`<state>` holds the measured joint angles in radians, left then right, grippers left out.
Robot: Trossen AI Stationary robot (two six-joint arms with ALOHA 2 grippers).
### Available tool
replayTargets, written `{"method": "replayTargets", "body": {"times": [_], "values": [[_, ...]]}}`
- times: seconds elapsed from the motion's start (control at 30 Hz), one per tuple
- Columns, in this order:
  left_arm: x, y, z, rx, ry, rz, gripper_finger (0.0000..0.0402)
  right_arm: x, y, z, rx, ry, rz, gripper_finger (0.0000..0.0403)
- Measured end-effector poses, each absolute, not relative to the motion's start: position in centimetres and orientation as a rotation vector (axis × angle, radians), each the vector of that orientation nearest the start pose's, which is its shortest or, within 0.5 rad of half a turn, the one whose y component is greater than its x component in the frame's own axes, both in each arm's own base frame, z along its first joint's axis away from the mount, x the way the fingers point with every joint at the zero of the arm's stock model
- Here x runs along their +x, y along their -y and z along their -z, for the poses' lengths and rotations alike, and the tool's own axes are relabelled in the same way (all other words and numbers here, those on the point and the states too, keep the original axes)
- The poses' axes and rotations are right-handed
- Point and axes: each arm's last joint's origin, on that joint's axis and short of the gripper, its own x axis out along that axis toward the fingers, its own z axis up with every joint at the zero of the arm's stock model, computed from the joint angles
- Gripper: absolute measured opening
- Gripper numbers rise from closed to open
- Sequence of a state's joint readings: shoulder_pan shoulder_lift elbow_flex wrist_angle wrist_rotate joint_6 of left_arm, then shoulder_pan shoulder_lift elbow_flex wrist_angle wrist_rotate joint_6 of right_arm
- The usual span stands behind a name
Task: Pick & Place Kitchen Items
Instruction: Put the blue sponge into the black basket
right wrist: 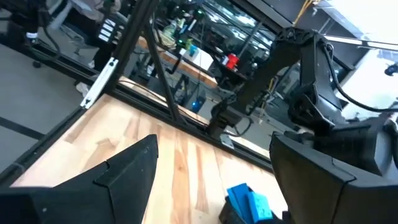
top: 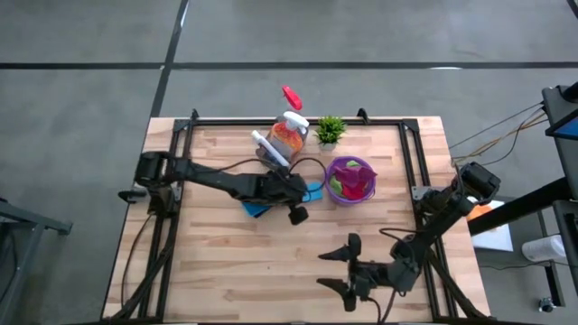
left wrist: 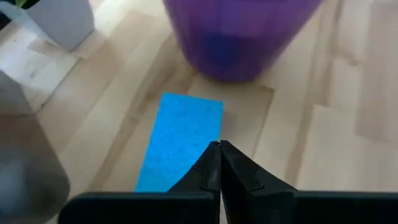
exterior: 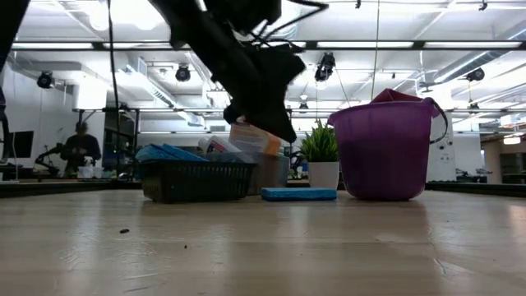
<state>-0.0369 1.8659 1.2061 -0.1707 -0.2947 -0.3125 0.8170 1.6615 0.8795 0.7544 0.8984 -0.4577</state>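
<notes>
Wooden plank worktop (top: pixel 226 262), two dark arms over it. Left hand (left wrist: pixel 219 163) raised above the middle, fingers pressed together and holding nothing, hanging just over the flat blue rectangular sponge (left wrist: pixel 181 140) that lies on the wood beside the round purple plastic bucket (exterior: pixel 385 152). Right hand (top: pixel 350 268) waits near the front edge, fingers spread wide, empty.

Risks, as I judge them:
- With the fingers closed, a descent onto the sponge would only press it flat; they must part first.
- The sponge sits near the bucket wall. A wide opening or a sideways approach could nudge the bucket and shift the red and green soft cloths (top: pixel 352 181) inside it.
- The sponge is thin and soft; a shallow pinch may fold it or let it slip on the lift.
- The low black mesh basket (exterior: pixel 197 179) stands close on the other side, so a swing of the left arm could clip it or the orange-filled clear spray bottle (top: pixel 288 132) with its white nozzle.

Hard to make out:
- The left arm covers most of the basket from above; its contents are only partly seen, something blue at the rim in the low view.
- Small green potted plant in a white pot (exterior: pixel 322 156) between basket and bucket.
- A white bottle shape by the spray bottle, type unclear.
- A person far off in the room, too small to describe
</notes>
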Motion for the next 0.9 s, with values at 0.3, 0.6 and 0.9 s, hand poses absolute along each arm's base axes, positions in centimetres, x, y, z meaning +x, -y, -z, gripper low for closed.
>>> {"method": "replayTargets", "body": {"times": [0.3, 0.6, 0.9], "values": [[41.3, -1.0, -16.5, -0.151, -0.859, -0.436, 0.0001, 24.9, -24.1, -23.4, -0.481, -0.037, 0.079, 0.0301], [42.0, -2.7, -13.5, -0.205, -0.932, -0.465, 0.0000, 24.8, -24.1, -23.4, -0.490, -0.038, 0.081, 0.0301], [41.9, -2.8, -12.6, -0.263, -0.982, -0.408, 0.0000, 24.8, -24.1, -23.4, -0.492, -0.038, 0.084, 0.0301]]}}
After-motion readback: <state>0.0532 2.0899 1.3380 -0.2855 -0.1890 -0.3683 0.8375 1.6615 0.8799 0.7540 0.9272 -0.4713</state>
